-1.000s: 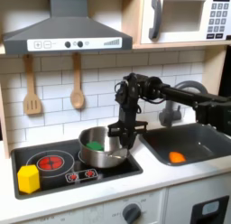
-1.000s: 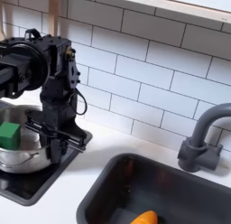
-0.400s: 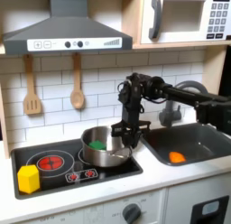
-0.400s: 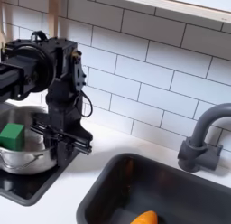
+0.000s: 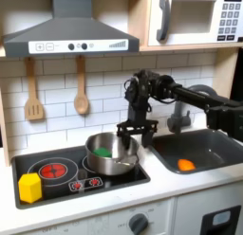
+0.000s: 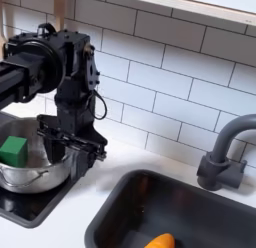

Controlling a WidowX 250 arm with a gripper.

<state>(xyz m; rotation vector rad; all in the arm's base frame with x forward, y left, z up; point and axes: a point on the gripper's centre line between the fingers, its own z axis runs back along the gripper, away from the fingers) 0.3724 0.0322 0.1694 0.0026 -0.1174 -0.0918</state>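
— Where do we have the end effector?

— Above the right rim of the pot in the first exterior view; the pot lies below and to its left, on the stovetop.

— Open or shut?

— Open; the fingers are apart.

— And inside the pot?

— A green block, matte and square-edged, in a shiny round metal bowl. An orange carrot lies in the sink.

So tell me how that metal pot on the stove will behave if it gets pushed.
The metal pot looks thin-walled, so probably light, and likely to slide on the smooth stovetop. Wide and low, it seems unlikely to tip. The green block inside may shift.
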